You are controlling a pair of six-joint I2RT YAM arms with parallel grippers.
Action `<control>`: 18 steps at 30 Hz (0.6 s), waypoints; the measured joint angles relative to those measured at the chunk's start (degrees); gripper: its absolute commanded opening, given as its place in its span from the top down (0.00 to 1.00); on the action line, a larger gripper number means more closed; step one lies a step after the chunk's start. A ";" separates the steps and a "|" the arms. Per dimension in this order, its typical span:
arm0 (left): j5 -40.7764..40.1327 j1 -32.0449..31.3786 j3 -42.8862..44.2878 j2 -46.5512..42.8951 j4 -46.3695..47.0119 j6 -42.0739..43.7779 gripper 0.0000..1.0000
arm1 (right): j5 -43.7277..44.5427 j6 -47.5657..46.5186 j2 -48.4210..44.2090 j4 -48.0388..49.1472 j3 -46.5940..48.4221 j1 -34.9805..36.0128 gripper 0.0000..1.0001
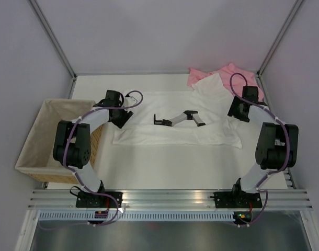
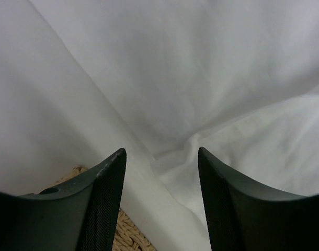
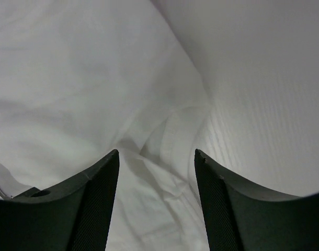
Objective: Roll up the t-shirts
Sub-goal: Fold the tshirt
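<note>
Top external: the white t-shirt [image 1: 175, 133] lies spread as a wide band across the middle of the table [image 1: 164, 170]. The pink t-shirt [image 1: 230, 70] is bunched in the far right corner, with a white flap over its near edge. The left pincer [image 1: 122, 117] sits over the white shirt's left edge and the right pincer [image 1: 237, 112] over its right edge. Both stand wide and hold nothing. No roll is formed yet, by my reading.

Risks:
- An angular black-and-grey print is on the shirt's middle, but it is flat, so a roll would not catch on it.
- Uneven grips at the two ends could give a skewed roll.
- The left end lies just beside the wicker basket [image 1: 36, 136], so that pincer could snag the lining.
- The cloth is thin and flat, so the fingers may pinch one layer only or slip off.

View differences:
- Only the top view shows the pink shirt, the print and both arms together.
- The left wrist view shows a fold edge between its fingers [image 2: 104, 198] and a bit of wicker below.
- The right wrist view shows a crumpled seam between its jaws and bare table to the right.
- Neither wrist detail reads from above.
</note>
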 measured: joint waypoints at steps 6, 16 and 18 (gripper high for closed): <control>0.28 -0.46 3.26 -5.14 -5.86 0.04 0.37 | 4.31 5.09 -8.79 -6.38 -2.23 -1.14 0.34; 0.07 -6.78 -7.02 -14.86 -12.70 4.28 0.33 | 1.84 12.68 -23.15 -10.27 -22.62 -1.88 0.39; -0.70 -6.73 -10.29 -14.78 -12.09 5.18 0.33 | 2.19 13.64 -23.12 -9.90 -24.06 -2.03 0.44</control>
